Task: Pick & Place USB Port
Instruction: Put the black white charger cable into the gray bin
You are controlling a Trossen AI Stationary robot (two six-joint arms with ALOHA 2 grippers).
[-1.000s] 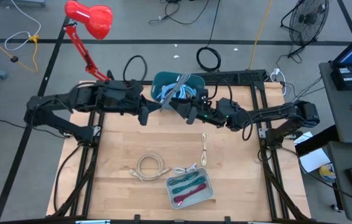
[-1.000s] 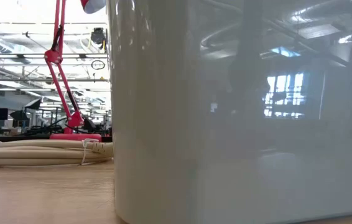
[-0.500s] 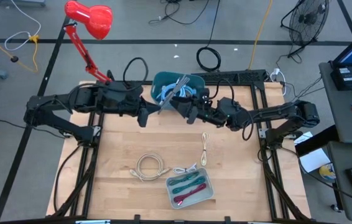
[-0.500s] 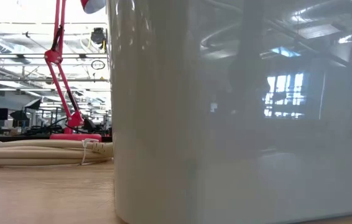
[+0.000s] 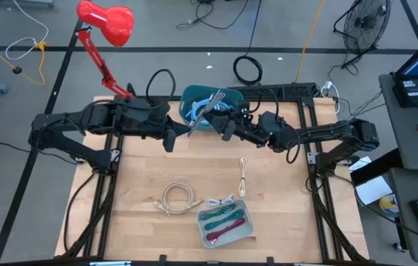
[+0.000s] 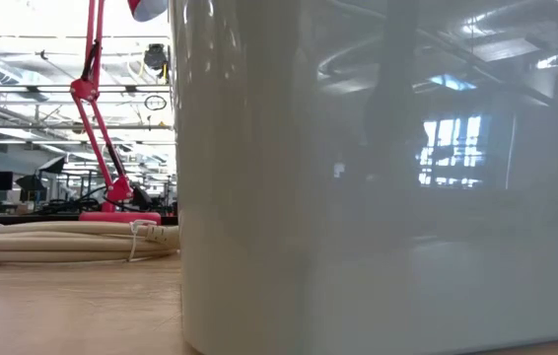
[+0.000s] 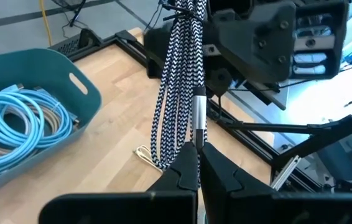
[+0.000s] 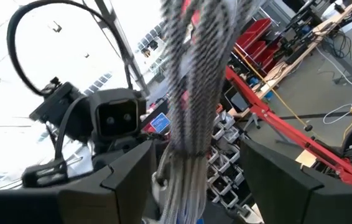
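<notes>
A big white box (image 6: 378, 177) fills most of the low view and hides both arms and the table behind it. In the right wrist view, the striped cable (image 8: 194, 81) is blurry, and its top and bottom ends are cut off.

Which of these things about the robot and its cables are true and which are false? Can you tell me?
1. The left gripper is shut on the black-and-white braided cable. True.
2. The right gripper is squeezed shut. False: its fingers stand wide open, one on each side of the hanging cable.
3. The teal bin holds coiled light blue cable. True.
4. The small grey tray near the table's front is bare. False: red and green cables lie in it.
5. A beige coiled cable lies on the wooden table. True.
</notes>
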